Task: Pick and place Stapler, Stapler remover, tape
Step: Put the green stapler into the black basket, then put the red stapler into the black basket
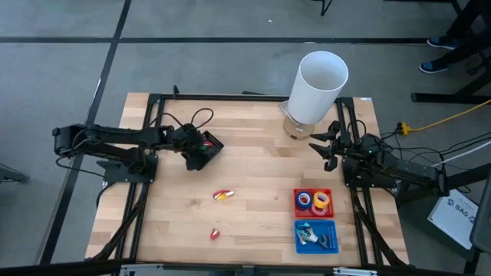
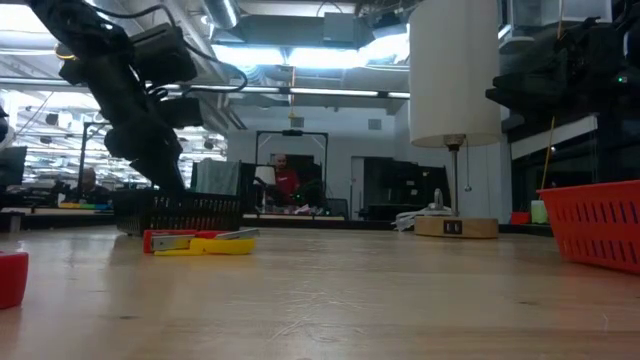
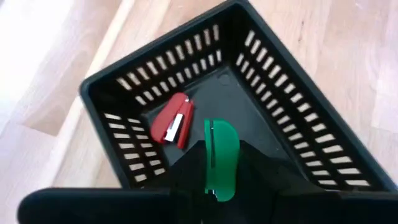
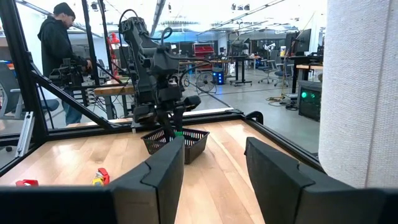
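My left gripper (image 1: 198,153) hangs over a black slotted basket (image 1: 207,147) at the table's left middle, shut on a green stapler (image 3: 221,158). A small red stapler (image 3: 173,119) lies on the basket's floor. A red and yellow stapler (image 1: 222,195) lies flat on the table, also seen in the low view (image 2: 200,241). A small red piece (image 1: 215,232) lies nearer the near edge. Blue, pink-red and orange tape rolls (image 1: 314,201) lie in a red basket. My right gripper (image 1: 326,146) waits open at the right, beside the white cylinder. My left gripper pinches the green stapler between its two fingers, which come from above and point down into the black basket. The fingers sit on the stapler's end (image 3: 219,186) nearest the wrist; the rest sticks out beyond them. It is lifted clear above the basket floor (image 4: 177,132).
A tall white cylinder (image 1: 316,84) stands on a small base at the far right. A blue basket (image 1: 316,236) with small items sits by the near right edge, in front of the red basket (image 2: 600,225). Bare wood lies in the table's middle. A person (image 4: 59,46) stands beyond the table.
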